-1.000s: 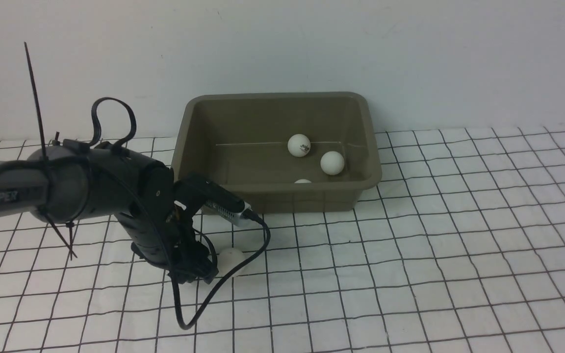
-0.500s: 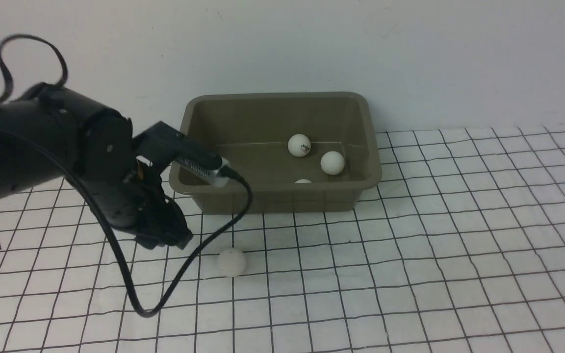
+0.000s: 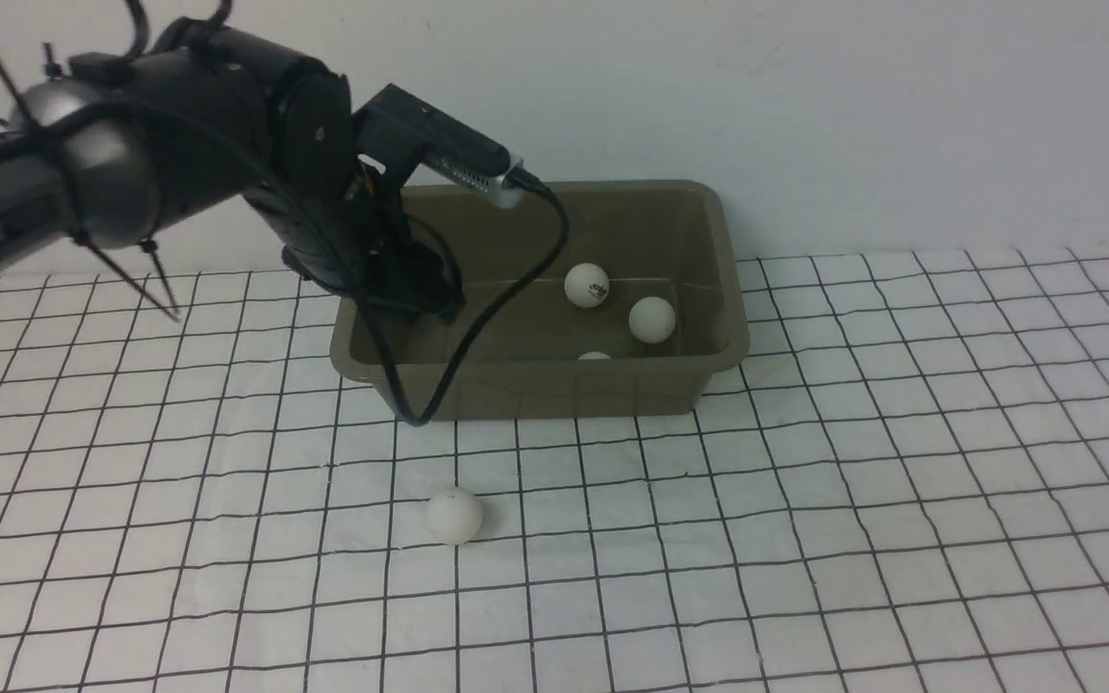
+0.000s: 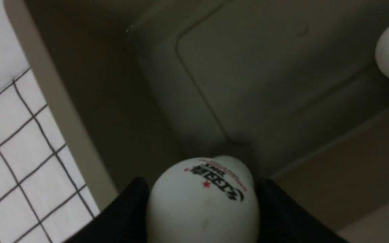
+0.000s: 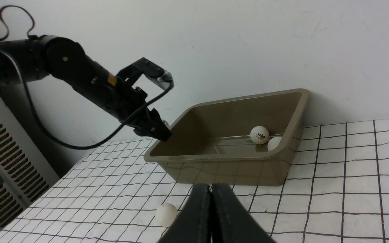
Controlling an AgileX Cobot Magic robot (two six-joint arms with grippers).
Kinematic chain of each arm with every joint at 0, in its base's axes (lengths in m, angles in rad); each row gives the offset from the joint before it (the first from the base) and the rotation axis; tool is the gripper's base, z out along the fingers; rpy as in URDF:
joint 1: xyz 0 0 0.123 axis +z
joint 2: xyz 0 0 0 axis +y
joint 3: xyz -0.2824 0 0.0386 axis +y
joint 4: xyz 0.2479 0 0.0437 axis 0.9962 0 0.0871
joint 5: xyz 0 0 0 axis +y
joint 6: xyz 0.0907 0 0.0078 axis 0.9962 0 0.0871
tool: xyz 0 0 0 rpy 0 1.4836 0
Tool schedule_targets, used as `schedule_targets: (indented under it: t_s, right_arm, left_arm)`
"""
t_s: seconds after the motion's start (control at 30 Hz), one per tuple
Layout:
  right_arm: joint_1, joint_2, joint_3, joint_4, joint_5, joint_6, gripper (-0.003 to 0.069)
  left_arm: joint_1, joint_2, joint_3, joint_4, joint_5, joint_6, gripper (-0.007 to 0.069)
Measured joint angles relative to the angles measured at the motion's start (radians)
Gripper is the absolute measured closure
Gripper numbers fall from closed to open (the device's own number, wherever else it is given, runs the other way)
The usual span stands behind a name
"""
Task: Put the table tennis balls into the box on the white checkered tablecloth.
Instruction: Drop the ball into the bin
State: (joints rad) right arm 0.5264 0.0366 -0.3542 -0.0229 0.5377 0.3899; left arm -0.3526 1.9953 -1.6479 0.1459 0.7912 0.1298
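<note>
The left claw (image 3: 423, 291) is gripping a table tennis ball (image 4: 203, 199) across its middle, hovering with the box (image 3: 554, 390) just beneath it. Ball is looking light, smooth and dentable, so pinch gently at the widest part. A loose ball (image 3: 454, 514) is lying on the white checkered tablecloth (image 3: 805, 481), well below that claw. The right claw (image 5: 210, 209) is sitting clenched and empty.

third ball (image 3: 594, 355) mostly hidden behind box wall (image 3: 535, 390), held ball (image 4: 203, 202) cropped at edge
</note>
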Motion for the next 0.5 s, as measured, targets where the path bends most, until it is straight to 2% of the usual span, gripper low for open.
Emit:
schedule_targets:
  t_s: [0.13,0.23,0.37,0.5]
  right_arm:
    - [0.000,0.000,0.000,0.000,0.000,0.000,0.0676]
    - [0.000,0.000,0.000,0.000,0.000,0.000,0.0676]
    - [0.000,0.000,0.000,0.000,0.000,0.000,0.0676]
    - [0.000,0.000,0.000,0.000,0.000,0.000,0.0676]
  left_arm:
    - [0.000,0.074,-0.094,-0.022,0.030,0.032,0.0256]
    - [0.000,0.090,-0.116,-0.042,0.052,0.038,0.0162]
    - [0.000,0.088,-0.139,-0.045,0.093,0.038,0.0109]
    - [0.000,0.077,-0.165,-0.047,0.146,0.043,0.0098]
